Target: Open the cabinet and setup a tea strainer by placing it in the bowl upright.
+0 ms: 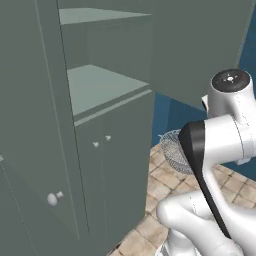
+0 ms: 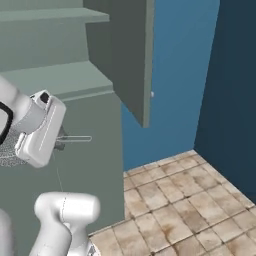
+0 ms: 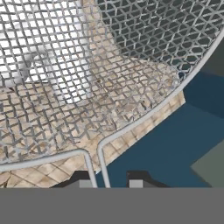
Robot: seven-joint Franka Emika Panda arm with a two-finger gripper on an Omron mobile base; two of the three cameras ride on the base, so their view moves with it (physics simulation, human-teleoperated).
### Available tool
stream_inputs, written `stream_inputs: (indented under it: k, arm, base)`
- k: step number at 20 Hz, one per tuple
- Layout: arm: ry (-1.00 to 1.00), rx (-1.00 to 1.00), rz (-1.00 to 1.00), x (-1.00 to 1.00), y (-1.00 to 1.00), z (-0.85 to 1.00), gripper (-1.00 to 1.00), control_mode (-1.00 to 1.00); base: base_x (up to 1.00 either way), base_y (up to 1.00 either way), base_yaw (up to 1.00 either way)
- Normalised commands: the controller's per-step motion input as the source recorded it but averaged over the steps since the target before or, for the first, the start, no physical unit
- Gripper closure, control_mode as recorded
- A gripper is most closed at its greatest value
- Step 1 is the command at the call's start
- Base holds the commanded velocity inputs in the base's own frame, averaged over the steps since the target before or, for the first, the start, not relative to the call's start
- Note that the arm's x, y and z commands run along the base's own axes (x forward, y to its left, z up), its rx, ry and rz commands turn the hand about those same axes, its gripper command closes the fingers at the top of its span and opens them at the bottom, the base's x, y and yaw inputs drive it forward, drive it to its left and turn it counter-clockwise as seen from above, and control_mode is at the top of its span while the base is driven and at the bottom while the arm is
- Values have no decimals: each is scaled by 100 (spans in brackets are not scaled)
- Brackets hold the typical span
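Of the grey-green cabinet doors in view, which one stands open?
The tall upper grey-green cabinet door, swung outward edge-on and baring the shelf. The lower doors with small round silver knobs are shut flush.

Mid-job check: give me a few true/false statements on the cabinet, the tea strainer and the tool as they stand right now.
1. The upper cabinet stands open, its shelves showing. True.
2. The tool is shut on the tea strainer's wire handle. True.
3. The tea strainer rests on the cabinet shelf. False: it hangs in the air off the tool, above the tiled floor.
4. The lower cabinet doors are swung open. False: they are closed, knobs facing out.
5. The wall beside the cabinet is red. False: it is blue.
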Motion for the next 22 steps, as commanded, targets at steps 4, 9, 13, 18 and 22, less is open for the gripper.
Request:
stream_inputs:
  k: [4,9,13,18,22]
  arm:
    - [0,0,0,0,0,0,100,100]
    - [0,0,0,0,0,0,100,100]
    - [0,0,0,0,0,0,100,100]
    - [0,0,0,0,0,0,100,100]
    - [0,0,0,0,0,0,100,100]
  base:
    - [-92,-2,-46]
    - [-86,-36,-46]
    - [-89,-18,-52]
    - [-18,-21,-76]
    - [-1,-36,-78]
